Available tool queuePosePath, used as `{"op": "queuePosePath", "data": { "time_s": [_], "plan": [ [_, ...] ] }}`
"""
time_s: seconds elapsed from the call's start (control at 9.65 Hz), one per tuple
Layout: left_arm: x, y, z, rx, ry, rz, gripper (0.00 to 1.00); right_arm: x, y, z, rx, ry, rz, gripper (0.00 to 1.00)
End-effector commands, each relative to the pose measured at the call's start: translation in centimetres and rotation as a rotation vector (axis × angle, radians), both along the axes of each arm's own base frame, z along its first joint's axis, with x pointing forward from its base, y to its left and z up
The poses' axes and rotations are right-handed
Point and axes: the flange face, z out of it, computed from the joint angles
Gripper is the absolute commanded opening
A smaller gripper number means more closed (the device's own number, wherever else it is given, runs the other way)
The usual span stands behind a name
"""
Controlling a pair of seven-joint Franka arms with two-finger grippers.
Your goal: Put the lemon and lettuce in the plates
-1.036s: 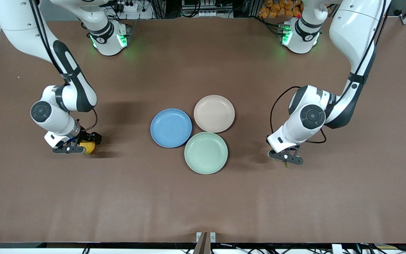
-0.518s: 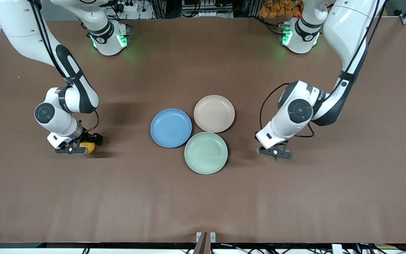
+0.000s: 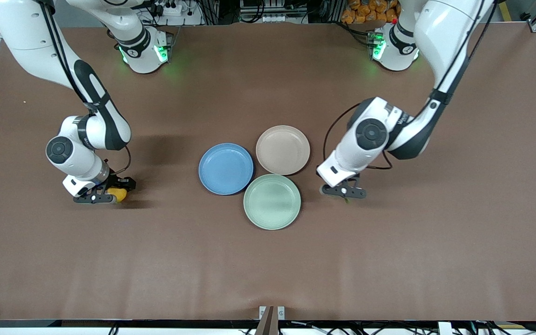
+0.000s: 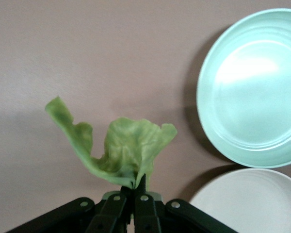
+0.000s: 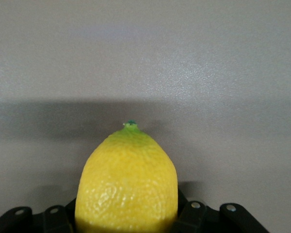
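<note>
Plates blue [image 3: 225, 168] and beige-pink [image 3: 282, 150] touching mid brown table [image 3: 268, 260], mint-green plate [image 3: 272, 201] nearer the camera, left gripper [image 3: 344, 191] pinching lettuce [image 4: 117, 151] just beside it, right gripper [image 3: 95, 197] clamping lemon [image 5: 127, 182] toward the right arm's end.

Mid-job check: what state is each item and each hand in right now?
Lemon: gripped in right hand, low over the table.
Lettuce: pinched by its stem in left hand, hanging beside the green plate.
Blue plate: empty.
Beige plate: empty.
Green plate: empty.
</note>
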Motion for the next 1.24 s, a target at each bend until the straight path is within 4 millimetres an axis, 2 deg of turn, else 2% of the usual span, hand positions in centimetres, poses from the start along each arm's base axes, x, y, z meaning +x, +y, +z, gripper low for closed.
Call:
{"op": "queuePosePath", "data": {
  "time_s": [0.0, 0.21, 0.52, 0.83, 1.04, 1.14],
  "plan": [
    [-3.3, -4.8, 0.9, 0.008, 0.001, 0.041, 0.00, 1.1, 0.2, 0.9, -0.004, 0.021, 0.014, 0.27],
    [-6.2, -9.3, 0.0, 0.009, 0.013, 0.061, 0.00, 2.4, 0.7, 2.4, -0.005, 0.050, 0.021, 0.24],
    [-9.4, -12.5, -0.7, 0.019, 0.028, 0.064, 0.00, 3.4, 2.1, 4.3, -0.003, 0.062, 0.038, 0.24],
    [-11.7, -14.2, -2.5, 0.046, 0.060, 0.060, 0.00, 4.3, 5.9, 7.6, 0.007, 0.100, 0.068, 0.23],
    [-12.6, -14.7, -4.1, 0.062, 0.083, 0.047, 0.00, 4.4, 9.8, 9.1, 0.025, 0.103, 0.093, 0.23],
    [-12.6, -14.6, -4.5, 0.065, 0.089, 0.045, 0.45, 4.4, 12.3, 9.8, 0.028, 0.089, 0.085, 0.23]
  ]
}}
